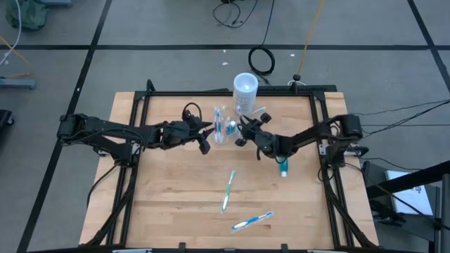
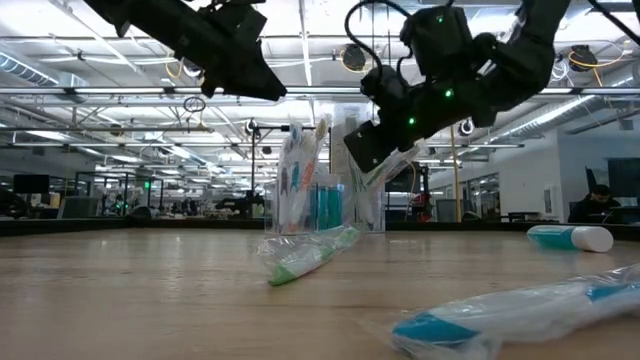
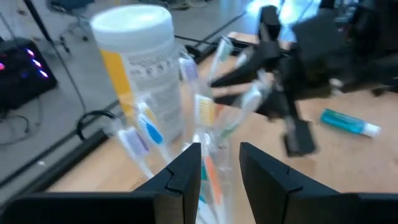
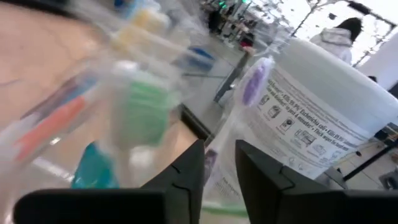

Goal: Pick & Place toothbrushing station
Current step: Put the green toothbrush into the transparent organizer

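Camera setup: one overhead, one at table height, one on each wrist.

High view looks straight down on the whole table; low view sits at the tabletop, level, facing the room behind. Both wrist views look forward, close in, at the toothbrushing station and white tub, seen also from above and from the low view.

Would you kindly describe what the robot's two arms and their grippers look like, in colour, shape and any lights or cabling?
Both arms are dark, near-black jointed links. The left gripper and the right gripper each end in two dark, flat, angular fingers. Small green lights glow on the right arm's wrist housing, and a black cable loops above it.
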### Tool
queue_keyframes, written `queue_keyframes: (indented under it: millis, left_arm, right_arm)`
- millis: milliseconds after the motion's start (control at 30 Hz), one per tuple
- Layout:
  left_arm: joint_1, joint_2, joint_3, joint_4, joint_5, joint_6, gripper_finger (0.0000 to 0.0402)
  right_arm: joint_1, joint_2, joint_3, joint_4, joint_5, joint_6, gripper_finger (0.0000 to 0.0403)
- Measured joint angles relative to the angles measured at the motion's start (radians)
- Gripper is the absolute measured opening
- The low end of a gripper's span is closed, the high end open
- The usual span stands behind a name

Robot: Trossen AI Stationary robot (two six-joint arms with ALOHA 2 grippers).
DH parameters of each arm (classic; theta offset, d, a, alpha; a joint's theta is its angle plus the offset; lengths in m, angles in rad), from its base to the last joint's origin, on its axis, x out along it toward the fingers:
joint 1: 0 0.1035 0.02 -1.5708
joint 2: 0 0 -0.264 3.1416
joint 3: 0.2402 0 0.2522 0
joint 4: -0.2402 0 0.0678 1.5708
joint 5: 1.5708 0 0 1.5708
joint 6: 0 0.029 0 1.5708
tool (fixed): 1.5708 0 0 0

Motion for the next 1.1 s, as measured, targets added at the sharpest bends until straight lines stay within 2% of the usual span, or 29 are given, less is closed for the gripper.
queue_keyframes:
  millis: [100, 367, 567, 667, 733, 867, 1000, 1100]
  left_arm:
    - [0.011, 0.0, 0.0, 0.022, -0.005, -0.018, 0.0118]
    - [0.028, 0.0, 0.0, 0.026, 0.082, -0.079, 0.0118]
    - [0.026, 0.0, 0.0, 0.004, 0.085, -0.09, 0.0118]
    - [0.026, 0.0, 0.0, -0.015, 0.121, -0.11, 0.0118]
    - [0.026, 0.0, 0.0, -0.031, 0.187, -0.182, 0.0118]
    - [0.009, 0.002, 0.0, -0.081, 0.328, -0.339, 0.0118]
    - [-0.07, 0.056, -0.002, -0.122, 0.374, -0.424, 0.0118]
    - [-0.142, 0.132, 0.0, -0.065, 0.375, -0.479, 0.0118]
  right_arm:
    - [0.023, -0.067, 0.0, -0.108, -0.001, 0.052, 0.0099]
    - [0.085, -0.273, 0.0, -0.354, -0.001, 0.186, 0.0145]
    - [0.173, -0.412, -0.014, -0.53, -0.004, 0.234, 0.0152]
    - [0.226, -0.47, -0.047, -0.583, -0.006, 0.261, 0.0148]
    - [0.258, -0.5, -0.074, -0.607, -0.043, 0.29, 0.0146]
    - [0.306, -0.543, -0.146, -0.611, -0.183, 0.342, 0.0144]
    - [0.32, -0.56, -0.204, -0.612, -0.294, 0.315, 0.0144]
    - [0.32, -0.56, -0.226, -0.613, -0.298, 0.306, 0.0144]
